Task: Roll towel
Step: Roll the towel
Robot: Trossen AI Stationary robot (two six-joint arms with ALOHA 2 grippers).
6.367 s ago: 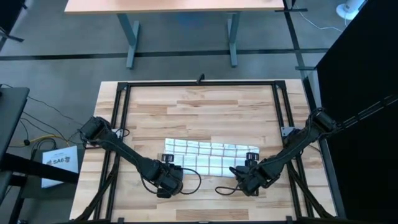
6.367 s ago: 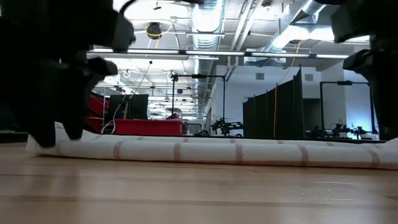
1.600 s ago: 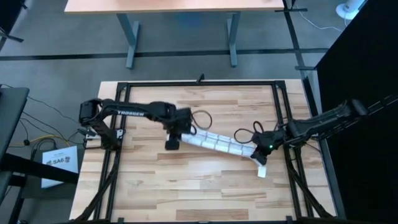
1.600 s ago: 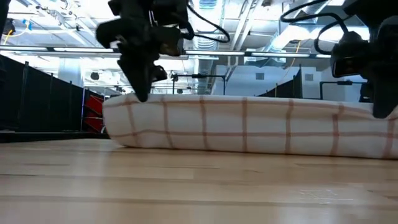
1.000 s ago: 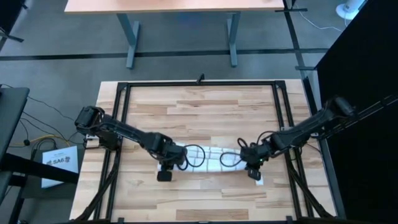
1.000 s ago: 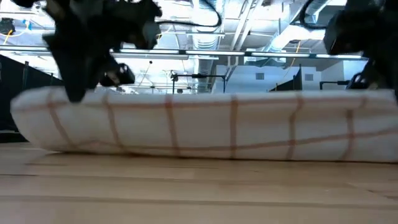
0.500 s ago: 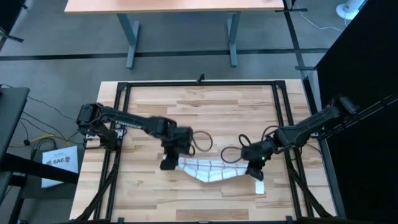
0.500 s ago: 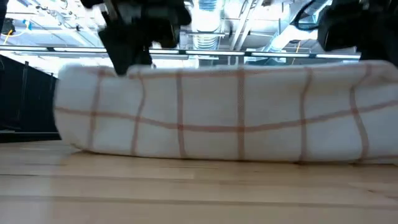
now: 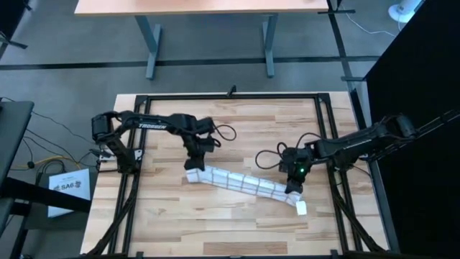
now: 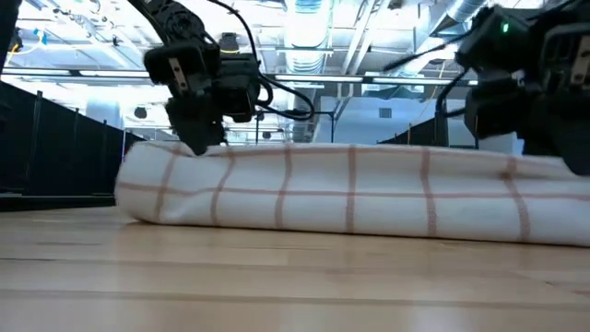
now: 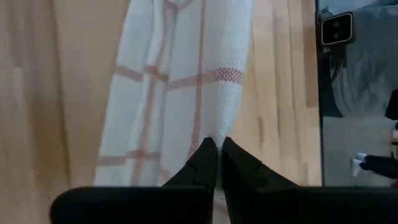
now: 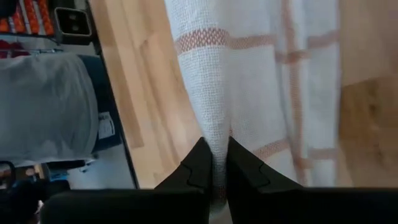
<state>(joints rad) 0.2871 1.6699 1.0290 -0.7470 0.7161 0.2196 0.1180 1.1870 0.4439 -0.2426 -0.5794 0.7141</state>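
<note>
The towel (image 9: 241, 183), white with thin reddish-brown grid lines, is gathered into a long narrow band. It runs aslant across the wooden table (image 9: 237, 122), from the middle left toward the near right. In the low view the towel (image 10: 350, 194) stands as a low band with its lower side on the table. My left gripper (image 9: 192, 165) is shut on the band's left end. My right gripper (image 9: 291, 188) is shut on it near the right end. A small white tag (image 9: 300, 207) lies past the right gripper. My left gripper pinches the upper edge of the towel's left end (image 11: 219, 121) between its two fingers, coming from above and pointing down. The cloth runs away from the fingers in a gathered ridge; how many layers, I cannot tell. The band's lower side rests on the table. My right gripper pinches the upper edge of the towel near its right end (image 12: 211, 118) between its two fingers, from above. The cloth rises to the fingers in a narrow ridge. The band below them lies on the table, and its tagged tip reaches past the gripper.
A black metal frame (image 9: 140, 144) runs round the table's sides and far edge. Cable loops hang by both wrists (image 9: 269, 160). Bare wood lies on the far side and the near side (image 9: 215, 223) of the towel. A desk (image 9: 208, 7) stands beyond the table.
My left gripper has gone toward the table's far edge and a little up, taking the towel's left end with it. My right gripper has shifted only slightly. The band, level across the table a second ago, billowed wider and now lies narrow and aslant.
</note>
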